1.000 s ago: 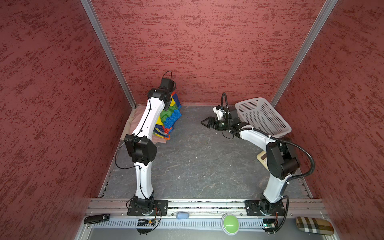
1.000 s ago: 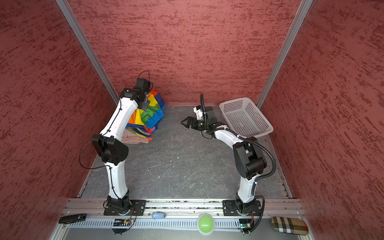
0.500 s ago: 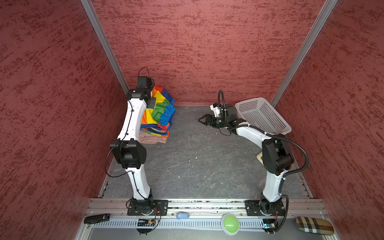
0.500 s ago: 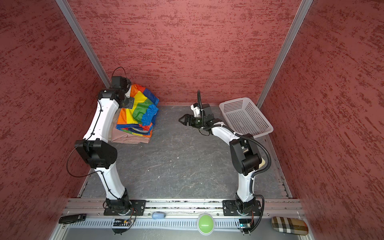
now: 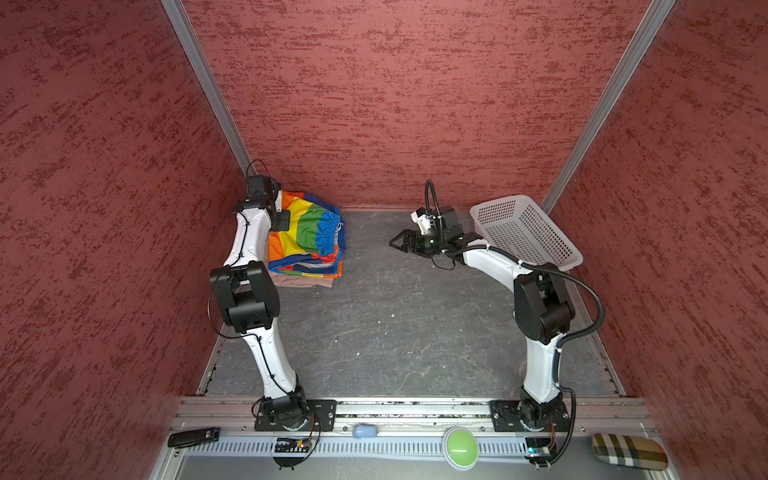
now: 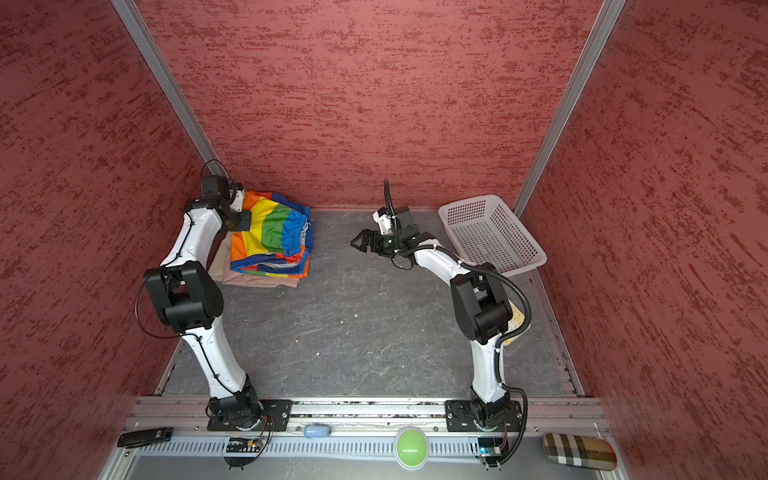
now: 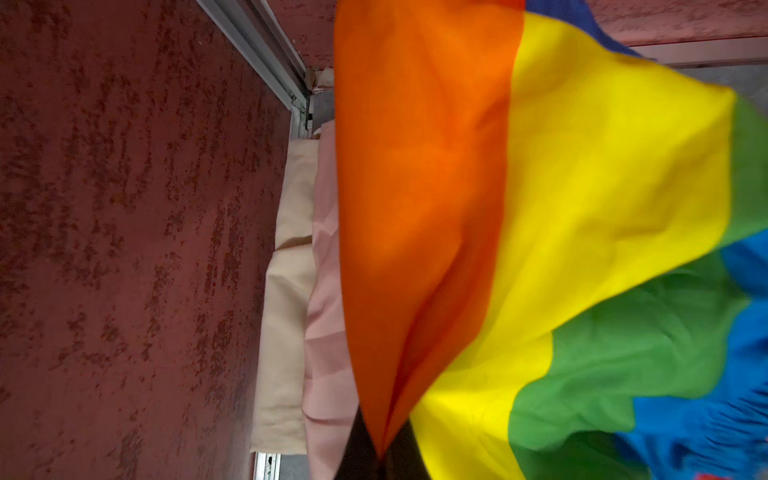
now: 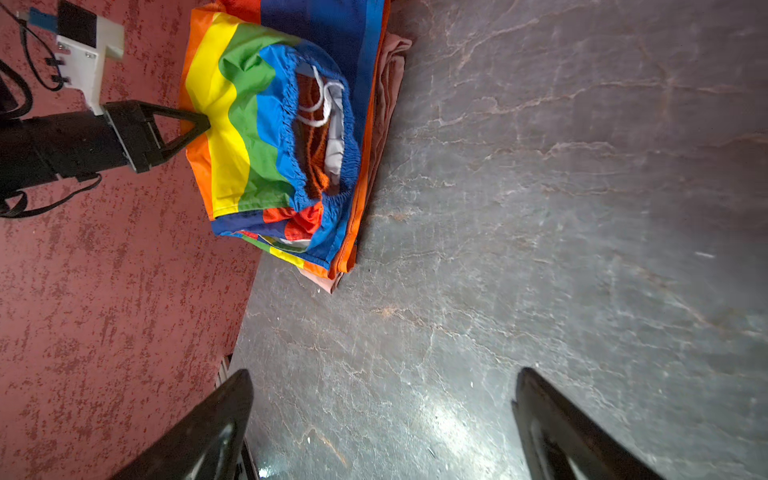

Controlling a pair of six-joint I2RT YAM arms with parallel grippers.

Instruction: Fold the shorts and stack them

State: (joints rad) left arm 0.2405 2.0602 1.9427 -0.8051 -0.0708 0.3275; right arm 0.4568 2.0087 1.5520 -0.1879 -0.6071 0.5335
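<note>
Left pincer (image 8: pixel 203 123) clamped on the rainbow shorts (image 5: pixel 309 235) in the far left corner of the worktop (image 5: pixel 395 324).
They top the stack of pink shorts (image 7: pixel 328 291) and beige shorts (image 7: pixel 286 291); the right pincer (image 5: pixel 399 243) gapes empty, well apart to the right.

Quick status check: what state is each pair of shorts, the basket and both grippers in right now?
rainbow shorts: on top of the other two, one edge pinched and lifted, not flat yet.
pink shorts: folded flat, under the rainbow pair.
beige shorts: folded flat, under the pink pair.
basket: empty.
left gripper: shut on the rainbow shorts.
right gripper: open, holding nothing.
</note>
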